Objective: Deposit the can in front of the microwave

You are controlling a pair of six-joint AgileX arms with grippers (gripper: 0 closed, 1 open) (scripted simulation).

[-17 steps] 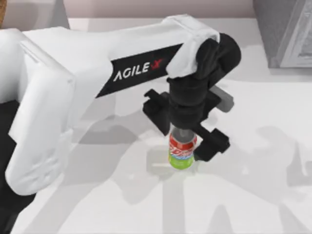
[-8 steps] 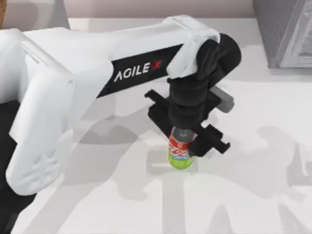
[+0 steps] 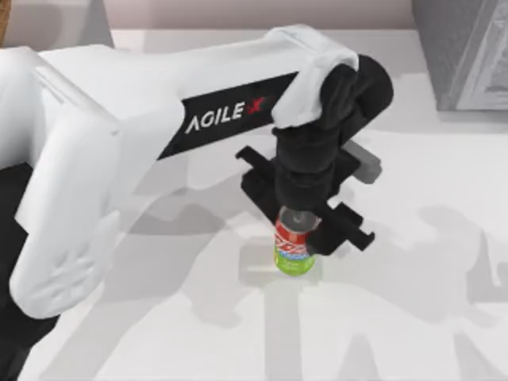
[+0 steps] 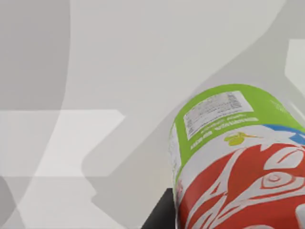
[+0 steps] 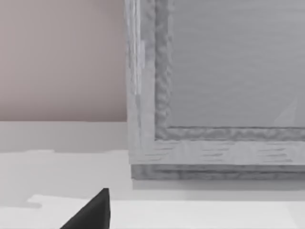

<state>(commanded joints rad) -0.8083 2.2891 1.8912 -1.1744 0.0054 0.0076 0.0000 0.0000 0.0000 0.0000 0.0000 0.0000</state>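
The can (image 3: 294, 248), red above and lime green below, stands upright near the table's middle. My left gripper (image 3: 298, 238) comes down on it from above and is shut on the can, with the black fingers at either side of its top. The left wrist view has the can (image 4: 238, 157) very close, with a dark finger (image 4: 159, 214) beside it. The microwave is at the back right. A dark fingertip (image 5: 93, 212) of my right gripper shows in the right wrist view, low over the table.
The darker speckled-grey microwave with a light framed panel (image 3: 464, 51) stands at the back right, also close ahead in the right wrist view (image 5: 214, 95). The left arm's white body (image 3: 95, 159) covers the table's left side. A pale grey shape (image 3: 55, 16) sits at the back left.
The left gripper and the can have stayed almost in place over the last second. Since half a second ago almost nothing has moved.
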